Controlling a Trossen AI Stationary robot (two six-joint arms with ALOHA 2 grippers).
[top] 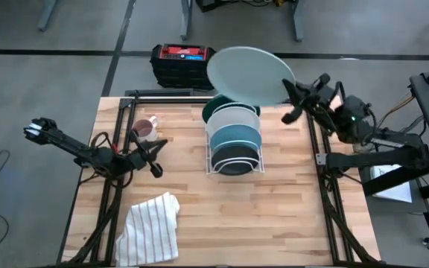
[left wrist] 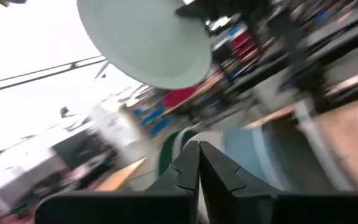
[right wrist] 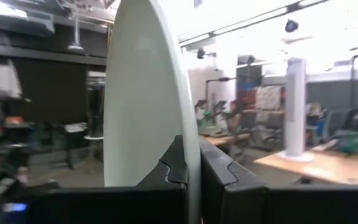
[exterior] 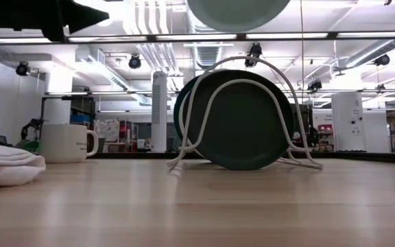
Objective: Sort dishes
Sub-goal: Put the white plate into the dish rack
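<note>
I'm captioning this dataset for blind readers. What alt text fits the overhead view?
Seen from above, the right gripper is shut on the rim of a large pale blue plate, holding it above a white wire rack where four other plates stand on edge. The left gripper waits near a mug, with a striped cloth on the wooden table.
</note>
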